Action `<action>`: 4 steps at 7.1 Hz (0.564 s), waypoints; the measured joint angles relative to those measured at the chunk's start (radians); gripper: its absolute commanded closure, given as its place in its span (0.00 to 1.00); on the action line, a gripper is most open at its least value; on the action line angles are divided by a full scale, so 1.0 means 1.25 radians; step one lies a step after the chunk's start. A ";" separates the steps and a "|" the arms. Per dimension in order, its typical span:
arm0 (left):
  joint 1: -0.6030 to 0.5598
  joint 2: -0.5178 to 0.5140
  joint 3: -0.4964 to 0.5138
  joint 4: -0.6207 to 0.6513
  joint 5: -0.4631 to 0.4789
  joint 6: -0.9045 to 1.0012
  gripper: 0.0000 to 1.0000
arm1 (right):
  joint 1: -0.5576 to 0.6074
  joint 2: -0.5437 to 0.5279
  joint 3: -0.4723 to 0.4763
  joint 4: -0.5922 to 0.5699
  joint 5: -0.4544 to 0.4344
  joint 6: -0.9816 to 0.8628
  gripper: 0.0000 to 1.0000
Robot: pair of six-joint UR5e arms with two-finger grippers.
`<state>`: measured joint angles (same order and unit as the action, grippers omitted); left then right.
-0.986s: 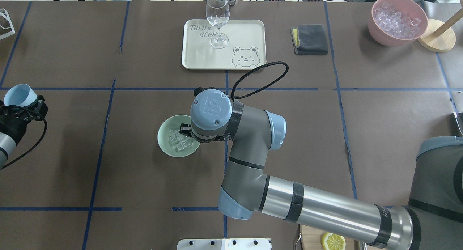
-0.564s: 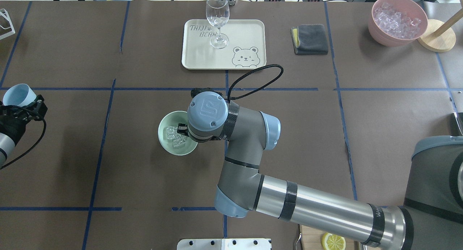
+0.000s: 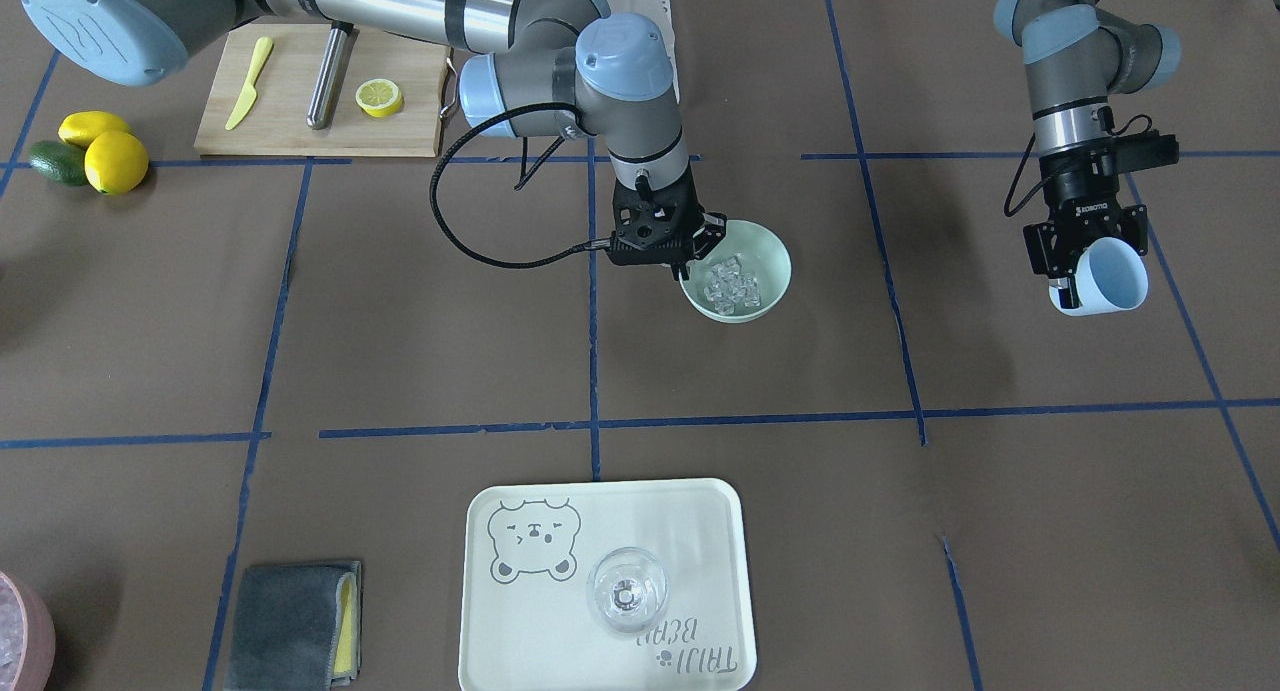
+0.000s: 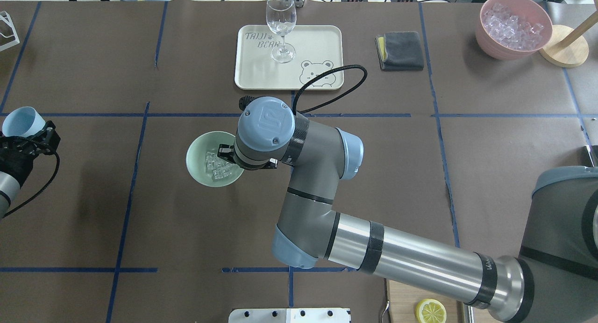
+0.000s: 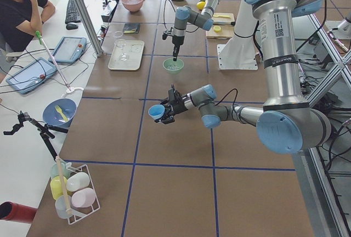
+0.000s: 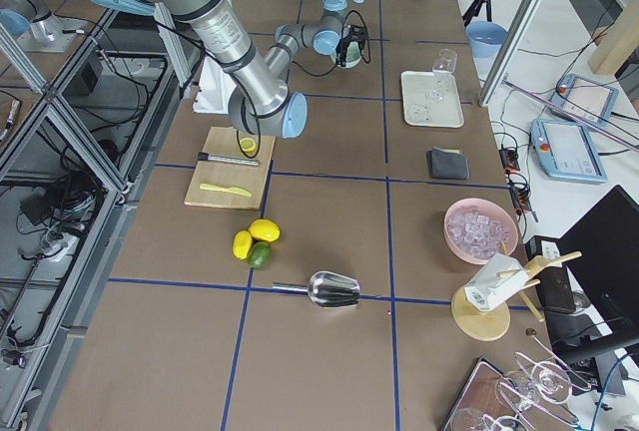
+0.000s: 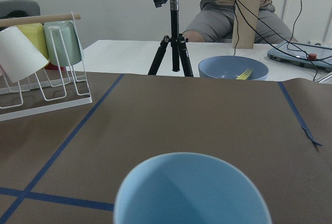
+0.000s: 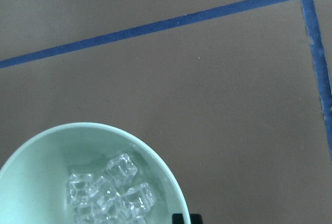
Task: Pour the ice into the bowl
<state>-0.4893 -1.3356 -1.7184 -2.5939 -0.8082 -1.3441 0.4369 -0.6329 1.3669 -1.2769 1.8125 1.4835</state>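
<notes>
Right gripper (image 3: 672, 254): pointing straight down, its jaws are pinching the rim of the bowl (image 3: 772, 253) on the side nearest the robot's right. The right wrist view is showing two dark fingertips at that rim and nothing more of the jaws. Whether the bowl's base is resting on the tabletop (image 3: 400, 321) or hanging just off it cannot be told.

The ice (image 3: 730, 283) is lying heaped in the bottom of the bowl, a little left of the tabletop's centre in the overhead view.

Left gripper (image 3: 1085, 266): it is clamping the light blue cup (image 3: 1112, 276) by its side wall, well apart from the bowl at the left edge. The cup is being held roughly upright off the table, and the left wrist view is showing its inside empty.

Step in hand, as a judgement: the pour itself is looking finished, and the right arm is now handling the filled bowl. The next move is calling for a level bowl, a gentle set-down if it is raised, and jaws spreading cleanly without dragging the rim.

Pose: the right arm is stretching long and low from the right base, elbow near, wrist folded so the tool is dropping vertically. The left arm is staying low and bent, its gripper held roughly level.
</notes>
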 measured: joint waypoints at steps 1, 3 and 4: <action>0.003 -0.002 0.016 0.000 0.028 -0.034 1.00 | 0.022 -0.010 0.024 -0.008 0.033 0.000 1.00; 0.032 -0.006 0.049 0.003 0.095 -0.095 1.00 | 0.064 -0.067 0.121 -0.065 0.059 -0.010 1.00; 0.058 -0.007 0.066 0.006 0.128 -0.119 1.00 | 0.085 -0.106 0.182 -0.110 0.062 -0.026 1.00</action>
<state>-0.4167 -1.3448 -1.6362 -2.5867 -0.6478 -1.4925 0.5426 -0.7650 1.5950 -1.4144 1.8905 1.4514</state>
